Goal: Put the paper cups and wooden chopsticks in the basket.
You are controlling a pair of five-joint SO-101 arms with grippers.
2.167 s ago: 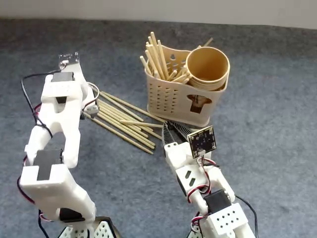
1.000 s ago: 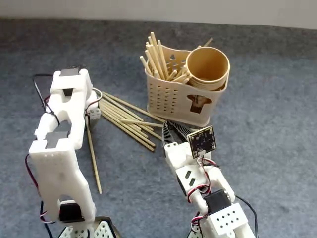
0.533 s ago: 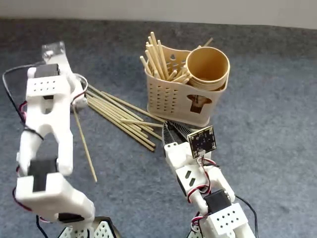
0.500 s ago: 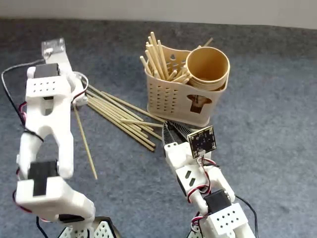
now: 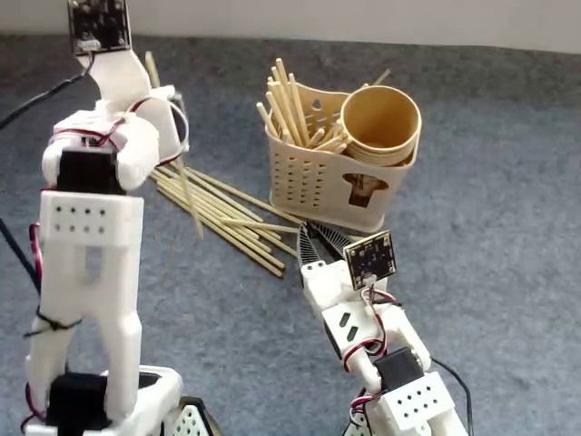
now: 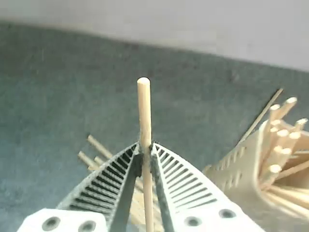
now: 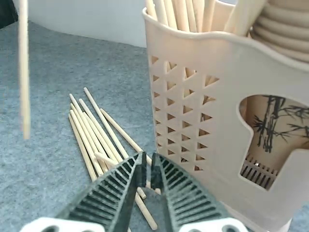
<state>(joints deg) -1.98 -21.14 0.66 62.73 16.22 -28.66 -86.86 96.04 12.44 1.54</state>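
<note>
Wooden chopstick [image 6: 143, 104] clamped in left end effector [image 6: 145, 146].

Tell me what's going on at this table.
The left gripper is shut on one wooden chopstick and holds it in the air near the pile of loose chopsticks on the table. The basket already holds paper cups and a bundle of upright chopsticks. The right gripper sits low by the basket's front, shut and holding nothing.
</note>
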